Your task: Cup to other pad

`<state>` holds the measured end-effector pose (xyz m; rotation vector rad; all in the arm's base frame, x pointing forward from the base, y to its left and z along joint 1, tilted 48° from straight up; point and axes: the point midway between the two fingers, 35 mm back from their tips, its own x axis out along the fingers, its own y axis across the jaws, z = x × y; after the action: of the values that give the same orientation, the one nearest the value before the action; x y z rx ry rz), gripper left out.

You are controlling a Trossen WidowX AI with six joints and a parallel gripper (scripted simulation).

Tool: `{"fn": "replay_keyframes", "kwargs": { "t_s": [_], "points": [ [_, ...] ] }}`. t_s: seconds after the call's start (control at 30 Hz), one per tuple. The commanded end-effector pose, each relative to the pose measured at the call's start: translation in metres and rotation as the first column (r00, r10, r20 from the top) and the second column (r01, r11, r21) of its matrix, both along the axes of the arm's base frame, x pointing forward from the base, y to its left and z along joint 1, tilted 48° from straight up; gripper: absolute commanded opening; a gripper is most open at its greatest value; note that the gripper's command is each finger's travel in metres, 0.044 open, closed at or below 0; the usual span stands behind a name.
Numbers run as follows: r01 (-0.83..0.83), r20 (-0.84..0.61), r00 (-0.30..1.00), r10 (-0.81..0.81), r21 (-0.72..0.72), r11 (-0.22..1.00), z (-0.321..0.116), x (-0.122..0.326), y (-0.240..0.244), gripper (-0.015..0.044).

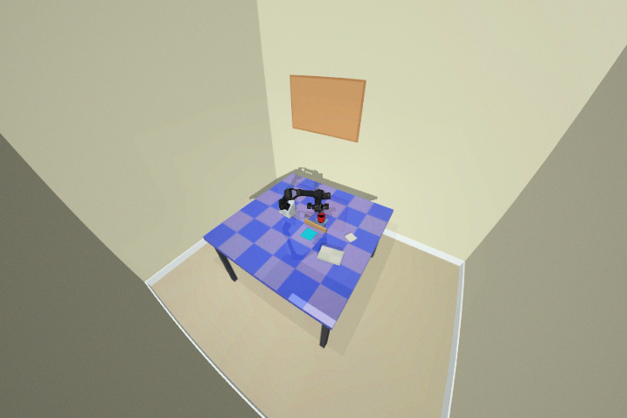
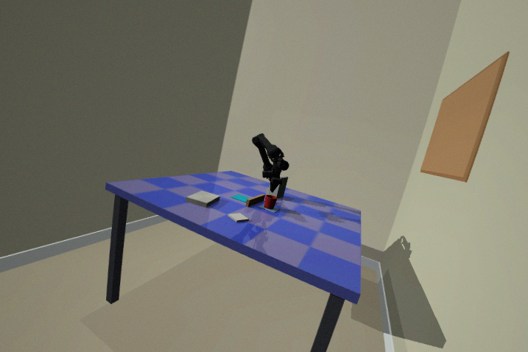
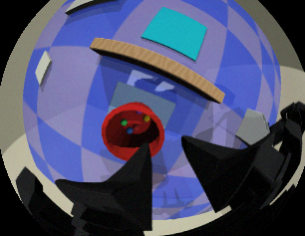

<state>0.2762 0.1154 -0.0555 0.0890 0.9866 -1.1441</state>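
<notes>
One cup is sitting upright just ahead of my jaws, off toward one fingertip; I am hovering half-closed, gripping nothing.
</notes>
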Motion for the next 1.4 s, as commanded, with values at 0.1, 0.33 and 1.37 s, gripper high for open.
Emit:
{"fn": "replay_keyframes", "kwargs": {
  "t_s": [0.1, 0.33, 1.37],
  "points": [
    [0.002, 0.01, 1.0, -0.002, -0.01, 1.0, -0.004, 0.001, -0.002, 0.0148],
    [0.002, 0.01, 1.0, -0.002, -0.01, 1.0, -0.012, 0.003, -0.01, 0.0148],
    [0.002, 0.011, 1.0, -0.002, -0.013, 1.0, -0.043, 0.004, -0.045, 0.0148]
  ]
}}
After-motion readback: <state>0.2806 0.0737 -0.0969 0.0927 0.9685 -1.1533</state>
